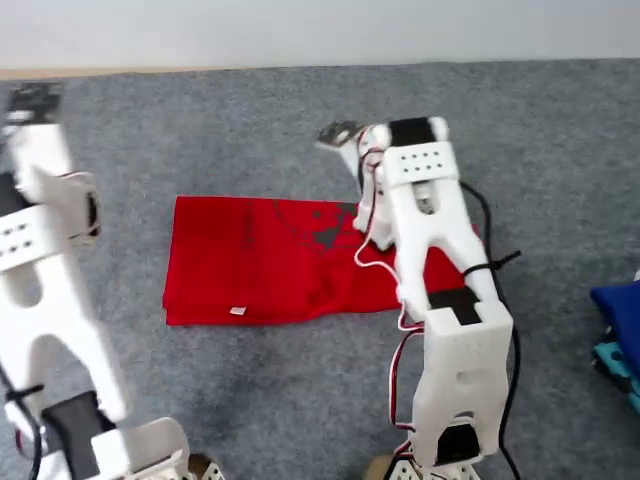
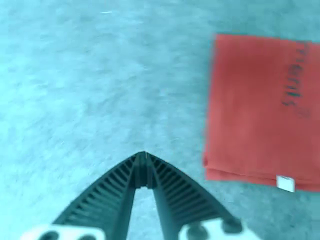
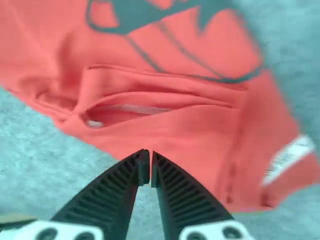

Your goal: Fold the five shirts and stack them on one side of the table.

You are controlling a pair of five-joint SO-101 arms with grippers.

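Observation:
A red shirt (image 1: pixel 260 262) with a dark print lies folded into a wide rectangle in the middle of the grey carpeted table. In the left wrist view the red shirt (image 2: pixel 260 105) has a small white tag at its corner. My right gripper (image 3: pixel 145 162) is shut with nothing in it, its tips over cloth just inside the rumpled edge of the red shirt (image 3: pixel 165 100). From above, the right gripper (image 1: pixel 340 135) sits over the shirt's right part. My left gripper (image 2: pixel 144 162) is shut and empty, over carpet well to the side of the shirt; in the high view the left gripper (image 1: pixel 30 100) is at the far left.
A dark blue cloth (image 1: pixel 620 312) with something teal (image 1: pixel 615 362) beneath it sits at the right edge of the table. The table's far edge (image 1: pixel 200 68) runs along the back. Grey carpet lies open in front of the shirt and between the arms.

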